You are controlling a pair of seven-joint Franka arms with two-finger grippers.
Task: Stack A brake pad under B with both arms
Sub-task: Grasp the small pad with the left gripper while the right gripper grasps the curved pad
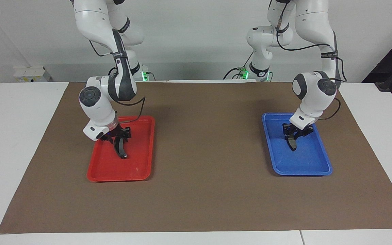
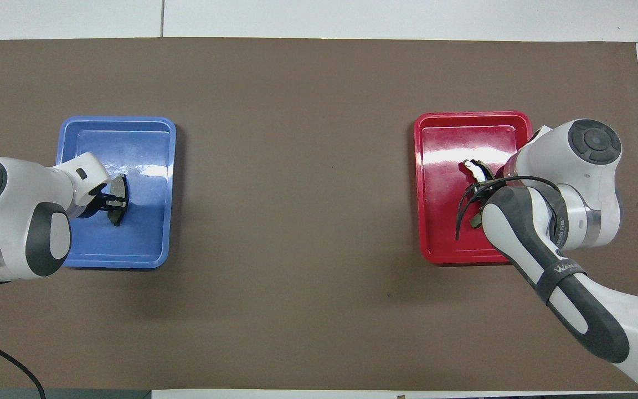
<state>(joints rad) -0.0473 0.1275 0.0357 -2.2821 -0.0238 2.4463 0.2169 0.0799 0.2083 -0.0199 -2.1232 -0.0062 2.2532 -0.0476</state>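
**Both grippers down on their brake pads, one in each tray**

The short dark grey brake pad A [image 1: 291,142] lies in the blue tray [image 1: 313,167] at the left arm's end of the table, roughly midway along the tray's length. The left gripper [image 1: 294,134] is down on it with its fingers closed onto the pad's middle; in the overhead view the pad [image 2: 117,198] shows just past the wrist of the left arm [image 2: 20,216], with the black fingers pinched across it.

The longer curved brake pad B [image 1: 120,146] lies in the red tray [image 1: 141,172] at the right arm's end of the table, its silvery tip pointing away from the robots. The right gripper [image 1: 117,136] sits over the pad's middle, its fingers drawn in around the pad; whether they grip it firmly cannot be told. From overhead only the pad's pale far tip [image 2: 473,168] and near end are clear, the rest being covered by the right arm [image 2: 557,221] and its cable.

Both trays rest well apart on a brown mat [image 1: 209,190] spread over the white table [image 1: 12,136].
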